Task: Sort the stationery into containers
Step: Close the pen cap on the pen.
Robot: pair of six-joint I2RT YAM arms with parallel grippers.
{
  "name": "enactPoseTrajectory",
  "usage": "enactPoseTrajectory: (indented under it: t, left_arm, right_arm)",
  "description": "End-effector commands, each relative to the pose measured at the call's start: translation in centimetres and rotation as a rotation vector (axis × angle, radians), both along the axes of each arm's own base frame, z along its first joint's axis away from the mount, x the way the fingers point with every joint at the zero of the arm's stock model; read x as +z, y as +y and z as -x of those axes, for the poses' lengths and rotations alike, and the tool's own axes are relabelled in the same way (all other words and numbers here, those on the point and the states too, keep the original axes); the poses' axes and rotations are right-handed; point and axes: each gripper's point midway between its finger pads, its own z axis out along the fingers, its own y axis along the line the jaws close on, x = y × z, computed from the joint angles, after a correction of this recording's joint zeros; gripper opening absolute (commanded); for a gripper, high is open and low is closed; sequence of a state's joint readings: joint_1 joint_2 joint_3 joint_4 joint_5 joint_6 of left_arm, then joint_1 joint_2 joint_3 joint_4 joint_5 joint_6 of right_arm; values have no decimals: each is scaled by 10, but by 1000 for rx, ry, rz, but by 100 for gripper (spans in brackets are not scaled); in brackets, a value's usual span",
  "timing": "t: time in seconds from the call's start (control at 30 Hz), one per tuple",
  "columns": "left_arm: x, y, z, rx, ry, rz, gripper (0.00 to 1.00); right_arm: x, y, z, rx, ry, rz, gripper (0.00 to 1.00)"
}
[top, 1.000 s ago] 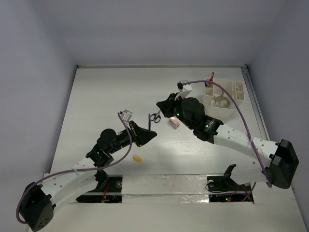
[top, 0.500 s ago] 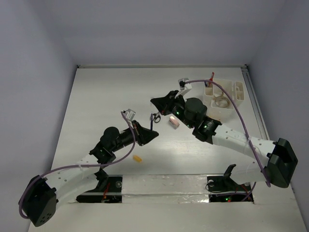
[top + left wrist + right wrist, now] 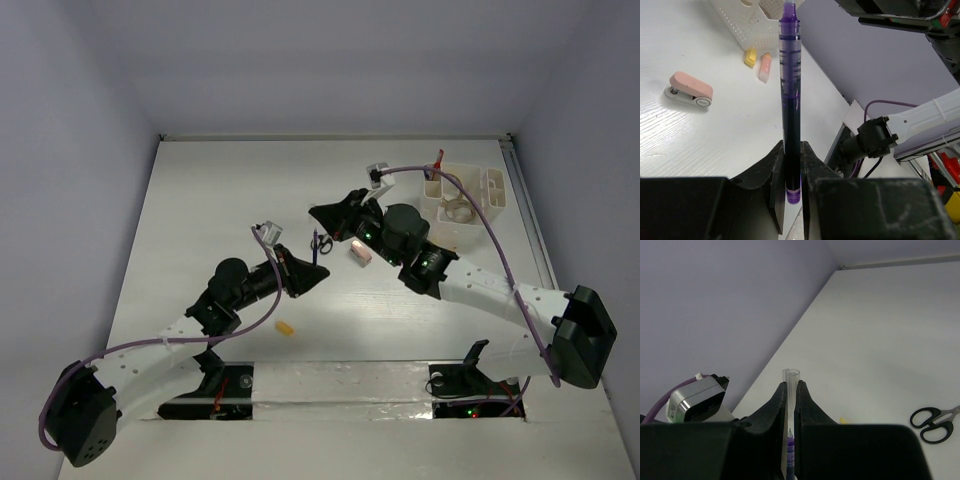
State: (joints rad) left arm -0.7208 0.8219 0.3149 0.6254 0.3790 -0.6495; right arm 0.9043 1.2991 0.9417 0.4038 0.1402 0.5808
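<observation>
The left fingers (image 3: 776, 175) are clenched on the tail of the pen (image 3: 789, 90), which is held up off the surface (image 3: 200, 220). The right fingers (image 3: 781, 400) pinch its clear cap, which is off the pen. For a clean handover, the left should probably release only once the right has a firm grip on the pen itself; then carry it to the organiser (image 3: 470, 200).

White table (image 3: 220, 190); lavender walls (image 3: 330, 60) around it.
</observation>
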Motion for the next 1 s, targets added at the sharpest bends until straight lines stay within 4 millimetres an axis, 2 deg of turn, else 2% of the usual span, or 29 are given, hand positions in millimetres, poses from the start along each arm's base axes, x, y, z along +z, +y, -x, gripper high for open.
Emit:
enactPoseTrajectory:
  t: [0.0, 0.4, 0.97]
  left_arm:
    - [33, -2, -2, 2, -91, 45, 0]
    - [32, 1, -6, 27, -89, 22, 0]
    - [32, 4, -10, 53, -93, 11, 0]
  right_arm:
    - [15, -1, 3, 12, -40, -50, 0]
    - [21, -4, 5, 10, -58, -63, 0]
    - [18, -8, 7, 9, -58, -63, 0]
